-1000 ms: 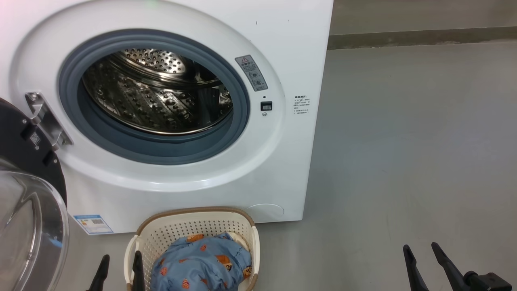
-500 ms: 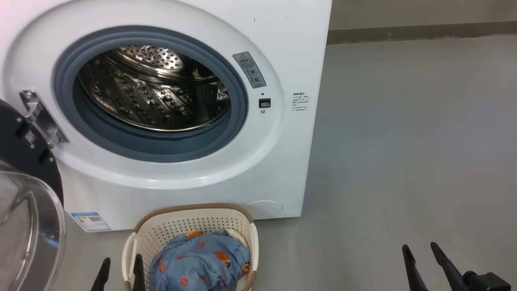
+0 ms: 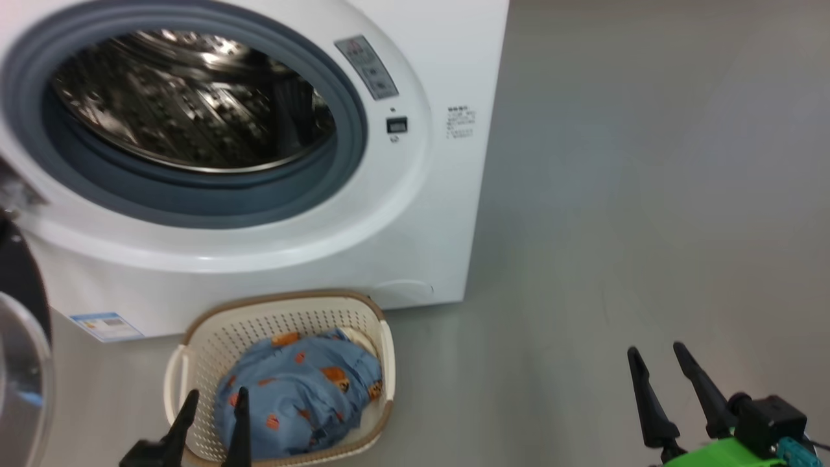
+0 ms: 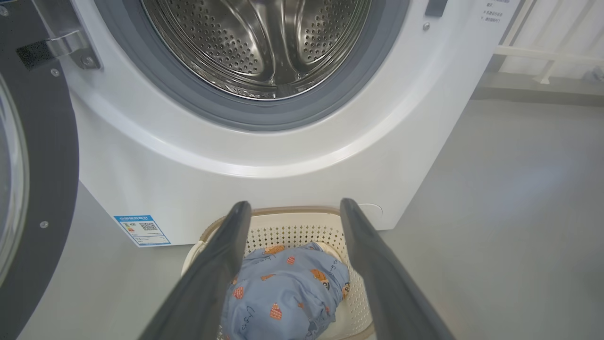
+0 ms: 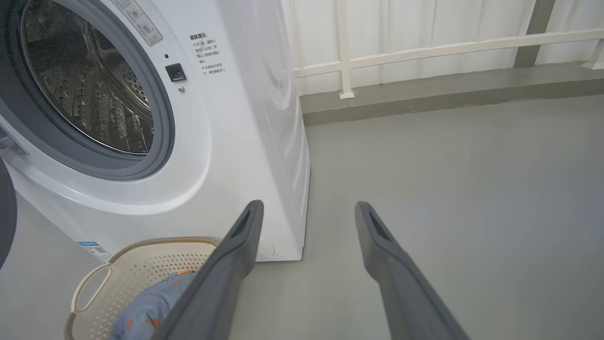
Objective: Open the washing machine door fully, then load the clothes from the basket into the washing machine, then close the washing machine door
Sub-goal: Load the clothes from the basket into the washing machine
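At the head view's far left the washing machine [image 3: 415,214] gapes, the washing machine door [image 3: 19,363] swung out at the left edge. The basket [image 3: 194,337] sits just before it on the floor [image 3: 616,194], with the clothes [image 3: 298,389] heaped inside. The left gripper [image 3: 217,391] hangs over the basket's near rim, jaws spread and empty. The right gripper [image 3: 655,348] is well to the right, also spread and empty. Left wrist view: the clothes lie between the parted jaws, with the steel drum [image 4: 259,42] beyond. Right wrist view: the parted jaws are over bare floor, with the basket near left.

A laundry area: washing machine [image 3: 415,227] on grey floor [image 3: 648,194], white railing [image 5: 472,48] behind
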You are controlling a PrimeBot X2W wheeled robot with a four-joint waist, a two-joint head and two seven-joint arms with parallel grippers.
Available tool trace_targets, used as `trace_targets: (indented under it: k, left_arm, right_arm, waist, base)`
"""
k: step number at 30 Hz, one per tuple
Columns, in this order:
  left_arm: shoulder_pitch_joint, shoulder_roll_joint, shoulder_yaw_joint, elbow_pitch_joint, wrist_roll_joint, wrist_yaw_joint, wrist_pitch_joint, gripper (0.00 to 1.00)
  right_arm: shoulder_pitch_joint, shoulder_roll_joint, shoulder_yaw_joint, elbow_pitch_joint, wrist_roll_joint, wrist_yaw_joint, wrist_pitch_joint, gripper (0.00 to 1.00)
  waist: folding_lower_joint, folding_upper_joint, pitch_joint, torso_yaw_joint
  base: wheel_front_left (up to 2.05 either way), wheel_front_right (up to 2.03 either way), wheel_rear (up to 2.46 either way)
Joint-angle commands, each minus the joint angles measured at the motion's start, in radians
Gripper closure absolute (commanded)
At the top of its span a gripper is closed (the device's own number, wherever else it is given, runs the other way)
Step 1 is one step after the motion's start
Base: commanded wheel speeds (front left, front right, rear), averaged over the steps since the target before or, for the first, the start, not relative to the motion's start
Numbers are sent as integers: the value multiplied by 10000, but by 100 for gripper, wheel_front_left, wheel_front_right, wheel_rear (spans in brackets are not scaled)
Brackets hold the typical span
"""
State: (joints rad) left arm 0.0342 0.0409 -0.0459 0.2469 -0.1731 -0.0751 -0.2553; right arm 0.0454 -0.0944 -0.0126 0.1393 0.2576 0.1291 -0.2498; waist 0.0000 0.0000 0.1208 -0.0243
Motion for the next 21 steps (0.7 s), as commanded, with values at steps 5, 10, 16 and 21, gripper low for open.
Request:
trace_targets:
  k: [5,10,16,21]
  left_arm:
    - [-1142,107,360,720,270,-36,-65,0]
    - [-2091,135,472,1545,419,-57,-65,0]
    - [-3170,273,626,2722,591,39,-65,0]
    - [-4041,512,786,3959,629,172,-65,0]
  right_arm:
    - [-724,9,369,-286,111,16,-120,0]
    - [-1153,61,466,-319,163,16,-120,0]
    - [-1664,86,566,-364,195,16,-120,0]
    - [-2024,97,668,-411,195,16,-120,0]
  waist:
    - [0,0,1358,-719]
    - [0,0,2132,-1013]
    - [0,0,2998,-1223]
    - [0,0,3652,-1340]
  base:
    - [0,0,0]
    - [0,0,0]
    - [0,0,0]
    - [0,0,0]
